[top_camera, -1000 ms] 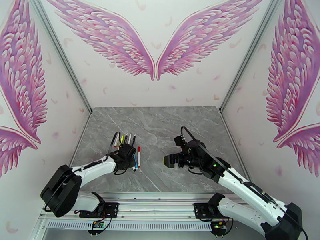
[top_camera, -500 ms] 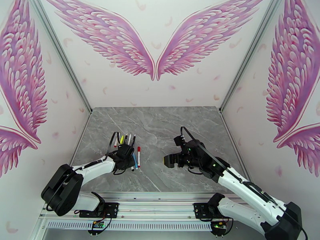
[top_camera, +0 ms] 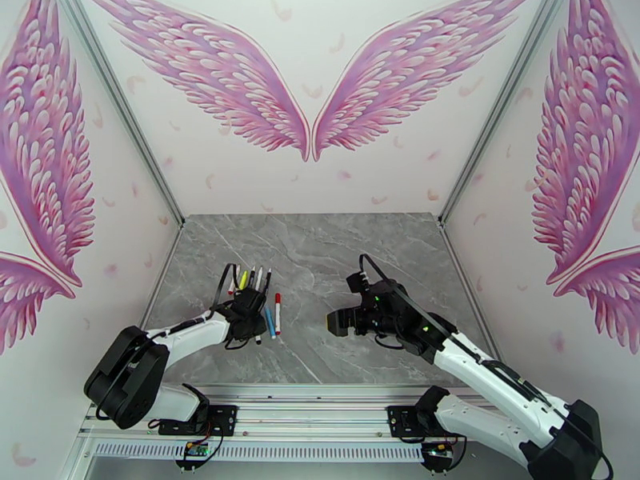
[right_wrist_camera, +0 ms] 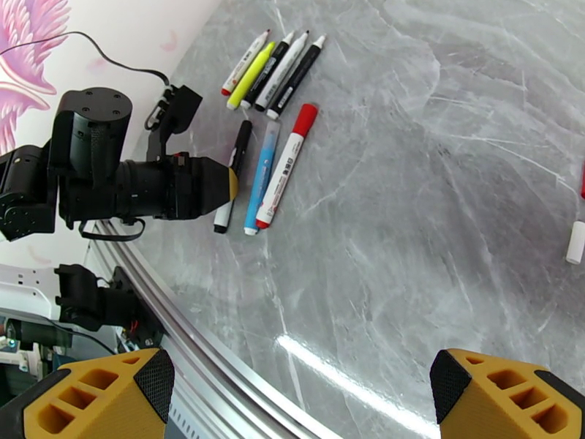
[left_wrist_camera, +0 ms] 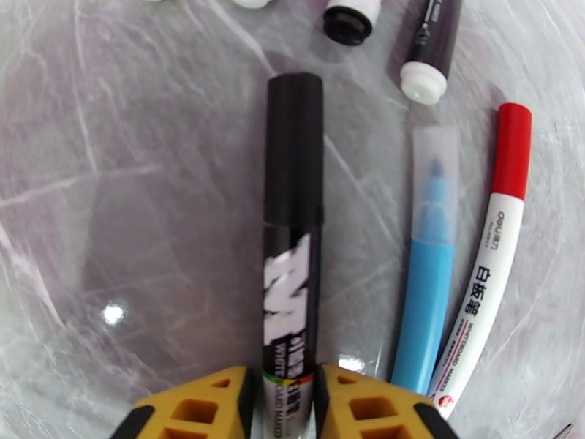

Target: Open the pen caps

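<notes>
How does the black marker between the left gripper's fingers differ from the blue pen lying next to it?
The black marker is thicker than the blue pen. The marker's cap is opaque black; the pen's cap is see-through, showing a blue tip. The marker sits between the fingers of the left gripper; the pen lies free beside them. Both lie capped on the grey table, caps pointing away from the gripper.

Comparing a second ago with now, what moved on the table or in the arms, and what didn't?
The left gripper crept slightly farther from its base along the black marker. Its fingers are shut on the barrel, cap still on; the earlier overhead pictures do not show whether that grip is new. Unchanged: the right gripper, open above mid-table; the blue pen and red-capped pen beside the marker; the row of pens beyond.
</notes>
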